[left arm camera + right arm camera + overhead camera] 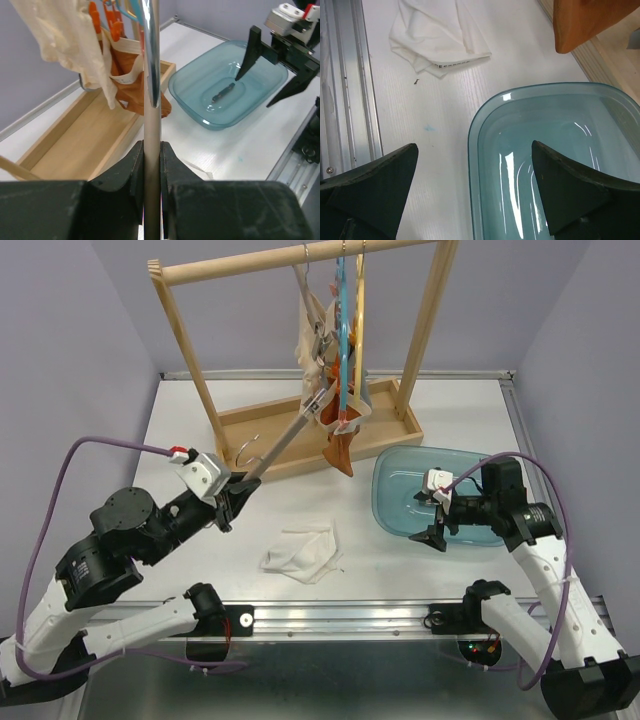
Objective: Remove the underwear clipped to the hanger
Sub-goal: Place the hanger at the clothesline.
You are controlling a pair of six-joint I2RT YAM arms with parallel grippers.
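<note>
Pinching a thin metal rod (280, 445) between its 2 fingers, the left gripper (240, 490) is high over the left part of the white table (400, 565). In the left wrist view the jaws are pressed against both sides of the rod, which runs straight up the middle of that view. The rod slopes up and to the right, and its far end reaches the bunch of underwear (322, 360) hanging from the wooden rack (250, 262). Whether the tip touches cloth, I cannot tell.

On the rack hang a beige piece (312, 330) and, lower, an orange-brown piece (342, 452), both held by hangers (345, 300) with orange clips (115, 22). The orange-brown piece hangs down over the front edge of the rack's tray (250, 435).

1 white piece (300, 552) lies crumpled on the table, near the front edge, between the 2 arms.

The right gripper (430, 518) has its jaws spread wide, with nothing between them. It hovers over the near-left part of the blue tub (400, 462), which stands on the table just right of the tray. A small dark thing (223, 92) lies in the tub; it is too small to name.
</note>
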